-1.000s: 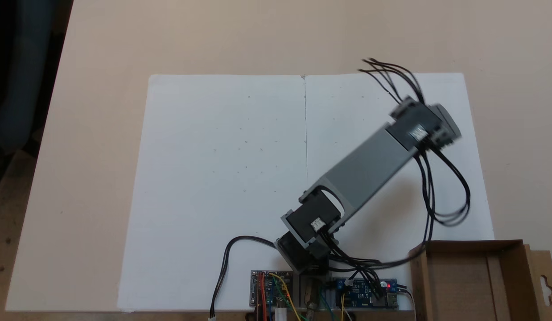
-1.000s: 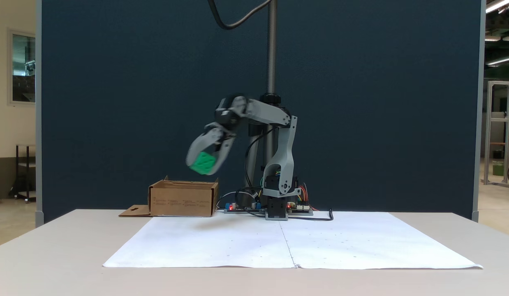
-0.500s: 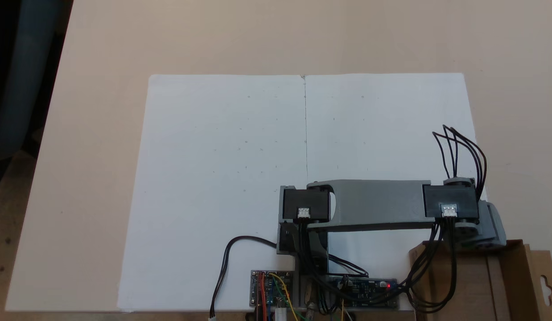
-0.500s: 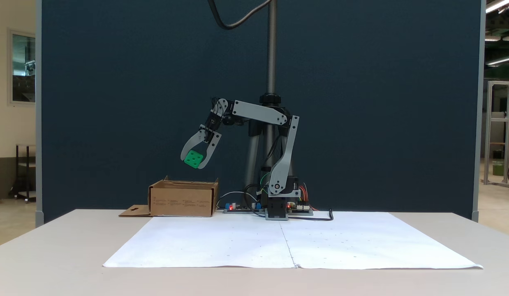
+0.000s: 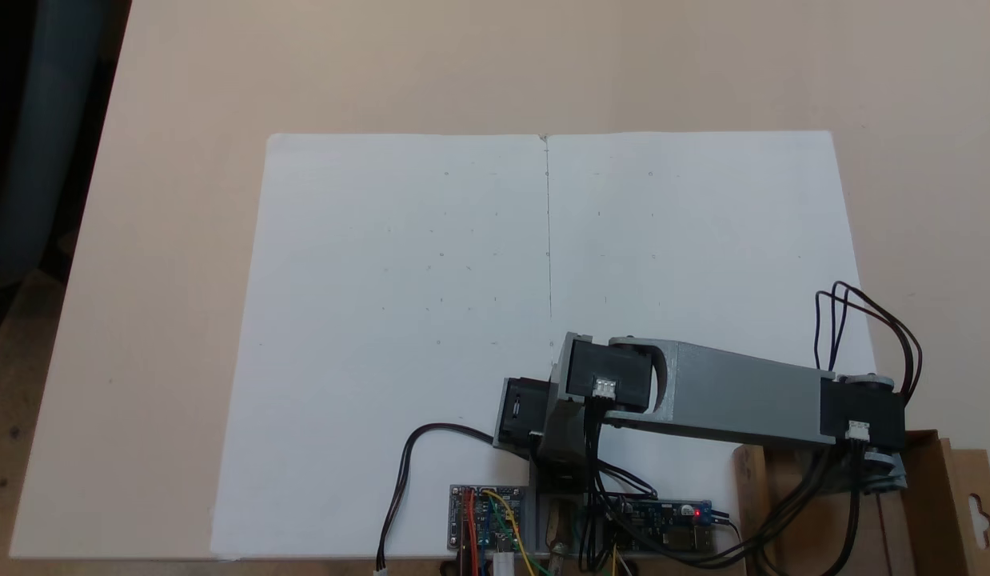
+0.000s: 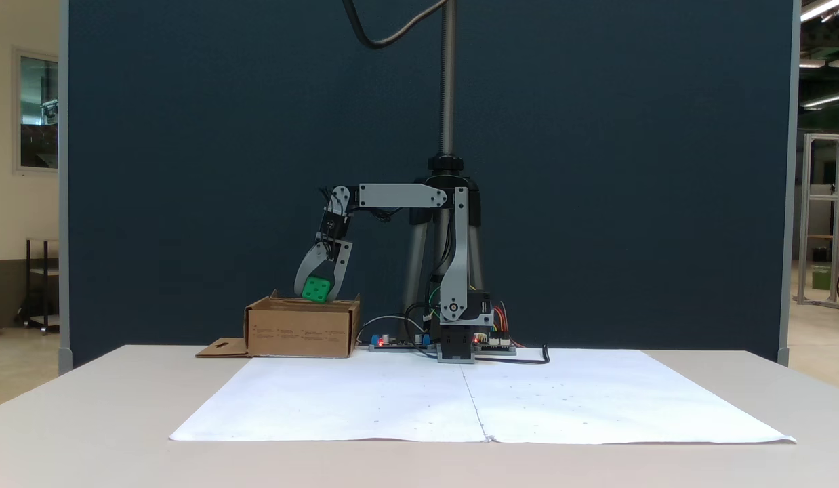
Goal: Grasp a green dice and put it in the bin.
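The green dice (image 6: 316,289) hangs between the grey fingers of my gripper (image 6: 316,293), which is shut on it just above the rim of the bin (image 6: 301,330). The bin is a low brown cardboard box with a side flap lying flat to its left. Seen from above, my arm reaches right over the bin (image 5: 935,496) at the lower right corner, and the wrist covers the dice and the fingertips there. The flap with its hang-hole (image 5: 979,508) shows at the right edge.
White paper sheets (image 5: 431,320) cover the middle of the tan table. Circuit boards (image 5: 487,524) and loose wires sit by the arm's base at the near edge. A dark blue partition and a metal pole (image 6: 448,81) stand behind the arm.
My arm has swung over the bin and lowered, bringing the held dice from over the white paper down to the box's rim. The forearm is now level.
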